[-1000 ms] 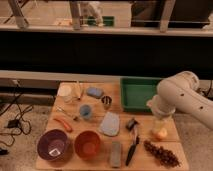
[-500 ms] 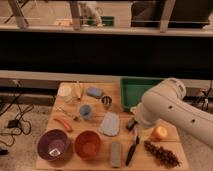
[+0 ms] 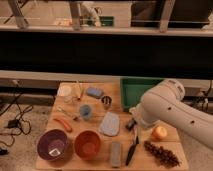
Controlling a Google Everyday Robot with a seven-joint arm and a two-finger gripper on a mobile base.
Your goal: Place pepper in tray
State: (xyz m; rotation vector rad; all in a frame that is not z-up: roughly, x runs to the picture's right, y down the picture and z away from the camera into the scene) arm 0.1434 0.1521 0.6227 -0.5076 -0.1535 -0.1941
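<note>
The pepper (image 3: 62, 123) is a slim orange-red piece lying on the left side of the wooden table (image 3: 150, 161), just above the purple bowl. The green tray (image 3: 134, 90) sits at the back right of the table, and its right part is hidden behind my white arm. My gripper (image 3: 131, 124) shows as a white piece at the end of the arm, well above the table, right of its middle. In the picture it is below the tray's front rim and well to the right of the pepper, and it is not touching the pepper.
A purple bowl (image 3: 52, 145) and an orange bowl (image 3: 88, 144) stand at the front left. A round orange fruit (image 3: 159, 132), dark grapes (image 3: 161, 153), a black utensil (image 3: 131, 147), a grey block (image 3: 116, 153), a grey-blue pad (image 3: 109, 124), a blue sponge (image 3: 94, 92) and a small blue cup (image 3: 85, 111) are spread around.
My arm has swung left from the right edge, over the tray's front corner, toward the table's middle. The objects on the table have not moved.
</note>
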